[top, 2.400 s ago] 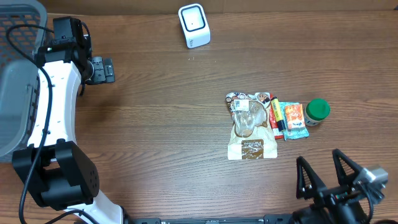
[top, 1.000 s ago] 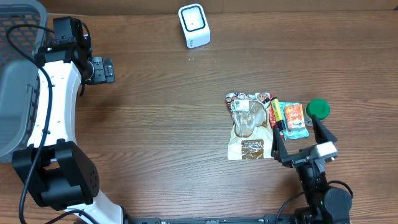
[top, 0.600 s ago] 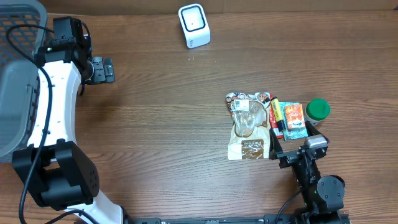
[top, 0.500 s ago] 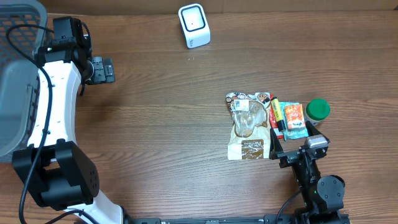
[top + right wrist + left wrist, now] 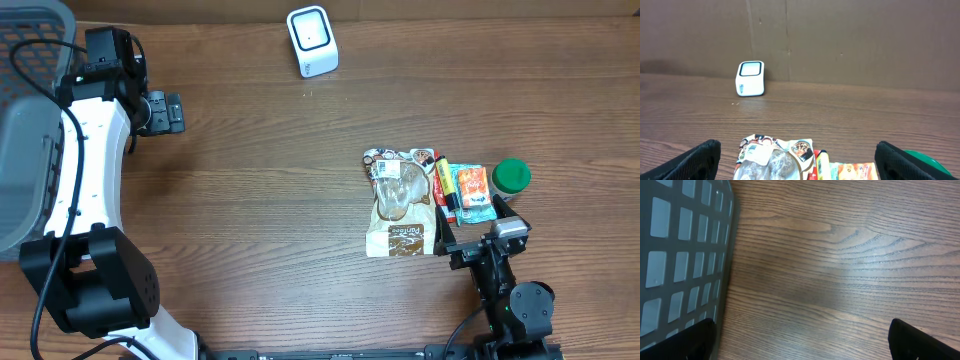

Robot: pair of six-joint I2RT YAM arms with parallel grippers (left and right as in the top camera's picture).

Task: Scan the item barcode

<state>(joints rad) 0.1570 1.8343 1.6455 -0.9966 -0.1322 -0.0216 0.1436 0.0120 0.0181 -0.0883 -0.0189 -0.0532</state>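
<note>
Several items lie in a row at the right of the table: a brown snack bag [image 5: 405, 200], a yellow tube [image 5: 443, 180], an orange packet [image 5: 472, 188] and a green-lidded jar [image 5: 511, 178]. The white scanner [image 5: 312, 40] stands at the far edge. My right gripper [image 5: 475, 225] is open just in front of the tube and packet, holding nothing. In the right wrist view the bag [image 5: 772, 157], tube [image 5: 822, 165], packet [image 5: 857, 171] and scanner [image 5: 751, 78] lie ahead of the spread gripper [image 5: 801, 162]. My left gripper [image 5: 165, 112] is open at the far left.
A grey plastic basket [image 5: 40, 20] sits at the far left corner, and its gridded wall [image 5: 680, 255] fills the left of the left wrist view. Bare wood lies under the open left gripper [image 5: 802, 340]. A brown wall [image 5: 840, 40] rises behind the scanner.
The right arm came from the table's front right corner up to the items, then settled slightly lower; it has been still for the last half second. The left arm has not moved.
</note>
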